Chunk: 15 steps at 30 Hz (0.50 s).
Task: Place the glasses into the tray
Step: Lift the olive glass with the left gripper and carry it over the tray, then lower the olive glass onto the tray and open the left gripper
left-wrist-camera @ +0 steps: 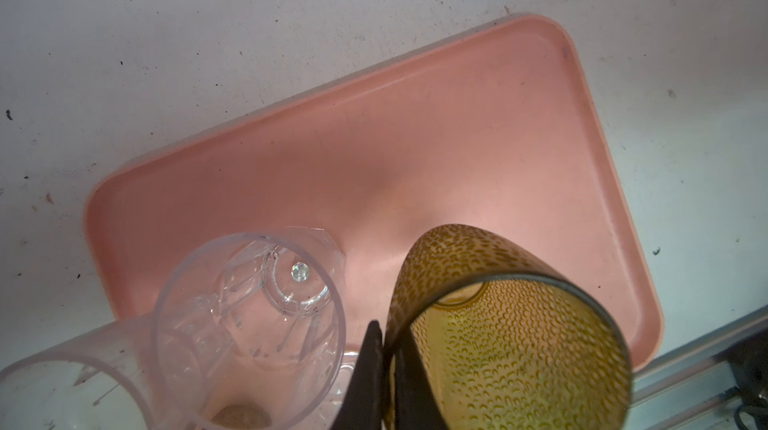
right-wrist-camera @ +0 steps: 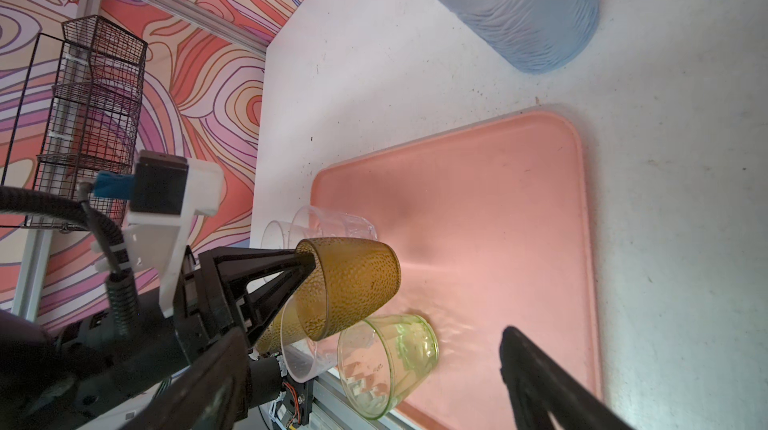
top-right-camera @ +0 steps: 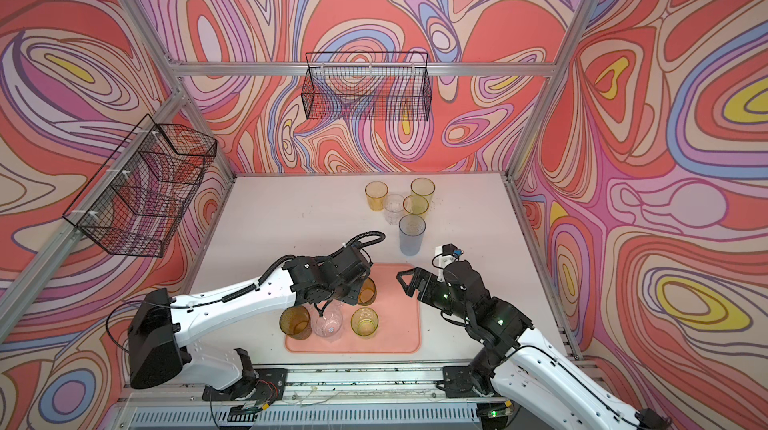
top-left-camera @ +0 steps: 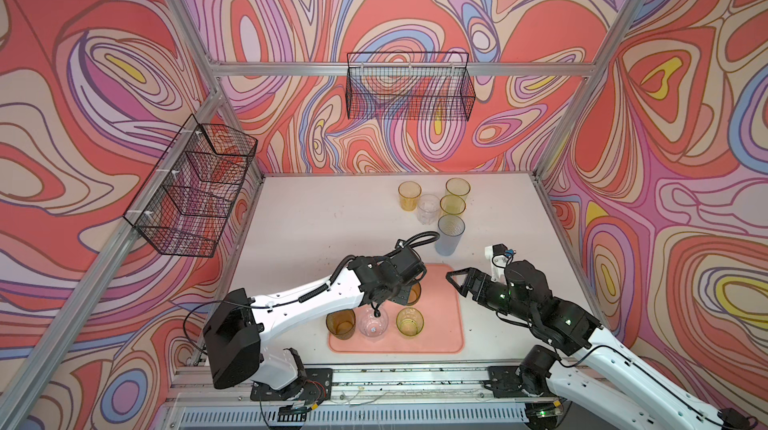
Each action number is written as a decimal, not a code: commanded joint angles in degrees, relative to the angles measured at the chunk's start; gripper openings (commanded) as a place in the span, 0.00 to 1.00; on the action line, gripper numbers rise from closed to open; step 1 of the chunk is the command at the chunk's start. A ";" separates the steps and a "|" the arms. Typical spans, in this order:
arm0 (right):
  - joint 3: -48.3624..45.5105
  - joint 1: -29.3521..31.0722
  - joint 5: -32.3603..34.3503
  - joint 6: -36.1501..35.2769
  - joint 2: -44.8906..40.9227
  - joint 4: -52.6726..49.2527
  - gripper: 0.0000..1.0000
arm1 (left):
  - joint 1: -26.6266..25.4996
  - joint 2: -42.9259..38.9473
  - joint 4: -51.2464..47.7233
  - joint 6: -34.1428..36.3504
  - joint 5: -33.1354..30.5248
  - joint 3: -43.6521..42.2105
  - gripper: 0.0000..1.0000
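My left gripper (left-wrist-camera: 388,336) is shut on the rim of a brown-amber dimpled glass (right-wrist-camera: 353,278), one finger inside and one outside. The glass hangs tilted over the salmon-pink tray (top-left-camera: 440,324). An amber glass (top-left-camera: 340,324), a clear one (top-left-camera: 374,322) and a green one (top-left-camera: 409,322) stand along the tray's near edge. My right gripper (top-left-camera: 455,282) is open and empty above the tray's far right corner. Behind the tray on the table stand a tall pale blue glass (top-left-camera: 450,234), two yellow ones (top-left-camera: 457,188) (top-left-camera: 452,205), an orange one (top-left-camera: 409,196) and a clear one (top-left-camera: 428,208).
A black wire basket (top-left-camera: 409,91) hangs on the back wall and another (top-left-camera: 195,191) on the left wall. An aluminium rail (top-left-camera: 415,378) runs along the table's front edge, just in front of the tray's near rim.
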 commanded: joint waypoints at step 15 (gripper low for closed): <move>-0.82 -0.31 0.73 0.59 -0.56 -1.44 0.97 | -0.45 5.68 0.52 -0.76 -2.00 2.02 0.00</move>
